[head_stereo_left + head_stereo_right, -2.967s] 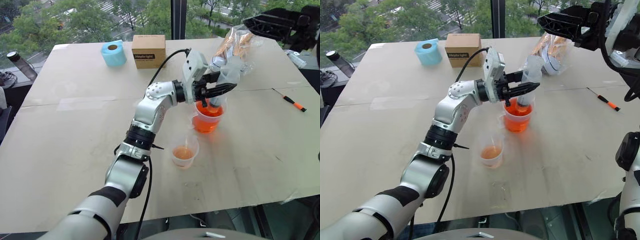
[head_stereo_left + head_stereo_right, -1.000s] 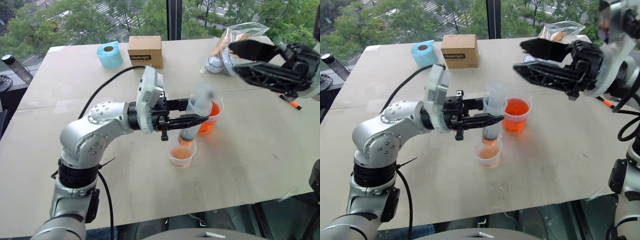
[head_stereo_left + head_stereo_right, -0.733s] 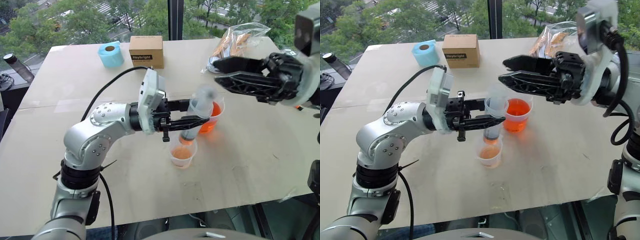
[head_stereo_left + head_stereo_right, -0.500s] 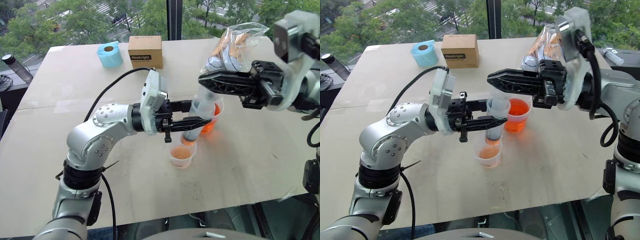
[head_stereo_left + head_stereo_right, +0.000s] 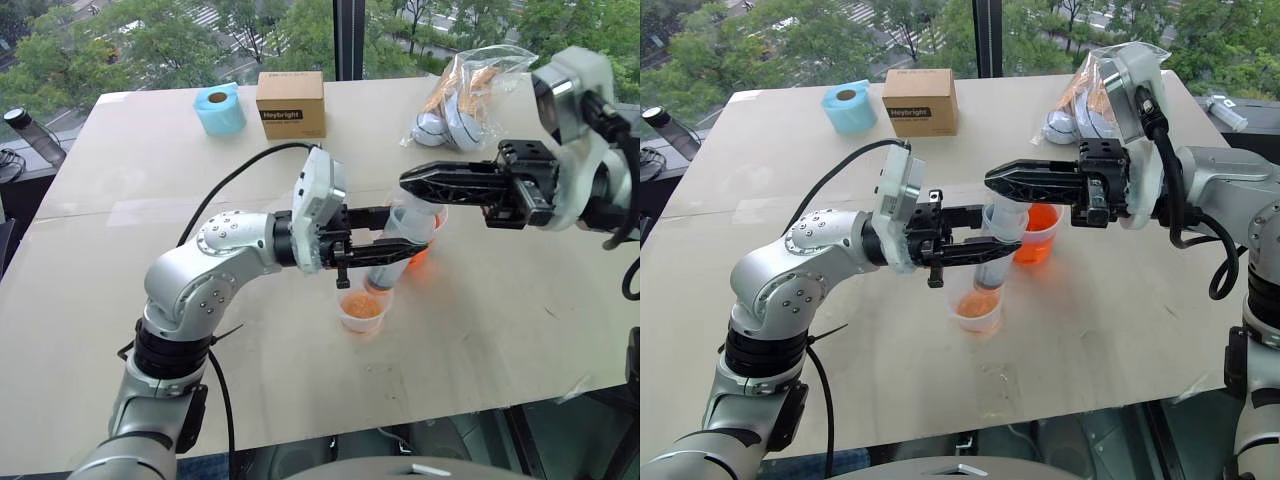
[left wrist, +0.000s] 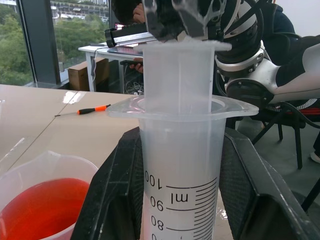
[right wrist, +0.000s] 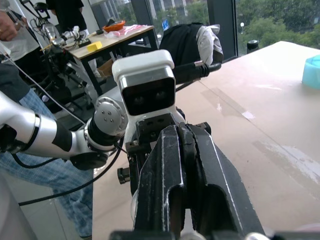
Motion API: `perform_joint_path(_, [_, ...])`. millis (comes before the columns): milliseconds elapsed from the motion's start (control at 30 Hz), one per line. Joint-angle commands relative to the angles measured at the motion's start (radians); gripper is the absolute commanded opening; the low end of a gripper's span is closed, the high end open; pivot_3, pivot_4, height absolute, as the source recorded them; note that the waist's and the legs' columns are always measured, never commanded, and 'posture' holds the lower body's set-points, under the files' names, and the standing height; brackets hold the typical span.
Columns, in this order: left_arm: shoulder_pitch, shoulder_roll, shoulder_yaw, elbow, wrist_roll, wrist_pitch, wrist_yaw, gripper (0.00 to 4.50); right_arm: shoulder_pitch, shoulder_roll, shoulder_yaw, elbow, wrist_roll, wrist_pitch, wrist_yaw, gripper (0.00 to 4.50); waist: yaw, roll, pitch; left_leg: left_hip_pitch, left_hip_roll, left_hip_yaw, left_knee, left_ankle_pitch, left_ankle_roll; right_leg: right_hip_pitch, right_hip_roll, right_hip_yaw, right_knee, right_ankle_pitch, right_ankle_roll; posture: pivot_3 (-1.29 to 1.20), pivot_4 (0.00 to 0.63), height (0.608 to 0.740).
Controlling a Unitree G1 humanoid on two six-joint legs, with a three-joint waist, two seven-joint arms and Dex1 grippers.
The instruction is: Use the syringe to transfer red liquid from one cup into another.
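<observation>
Syringe (image 6: 181,175) barrel: printed graduation marks, with "100", "90" and part of "80" readable beside "ml", all printed upside down as seen from the left wrist.
Cardboard box (image 5: 291,102) at the far side of the table: a dark label reading "Heybright".

syringe (image 5: 992,255) tip hidden inside smaller cup (image 5: 978,310), handled cup (image 5: 1038,233) half hidden behind syringe

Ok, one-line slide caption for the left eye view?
Left gripper holds the large clear plastic syringe upright over the smaller plain clear cup; shut right gripper sits at its plunger top.
</observation>
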Motion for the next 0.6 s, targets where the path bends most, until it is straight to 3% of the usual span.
perform_joint_path(33, [-0.018, -0.011, 0.046, -0.025, -0.013, -0.039, 0.015, 1.45, 0.029, -0.017, 0.035, -0.036, -0.020, 0.022, 0.027, 0.04, 0.000, 0.000, 0.000, 0.000, 0.000, 0.000, 0.000, 0.000, 0.000, 0.000, 0.000, 0.000, 0.000, 0.000, 0.000, 0.00, 0.150, 0.740])
perform_joint_path(600, [0.029, -0.021, 0.043, -0.076, -0.001, -0.047, 0.037, 1.45, 0.142, 0.031, 0.058, -0.083, -0.079, -0.026, 0.056, 0.04, 0.001, 0.000, 0.000, 0.000, 0.000, 0.000, 0.000, 0.000, 0.000, 0.000, 0.000, 0.000, 0.000, 0.000, 0.000, 0.00, 0.150, 0.740])
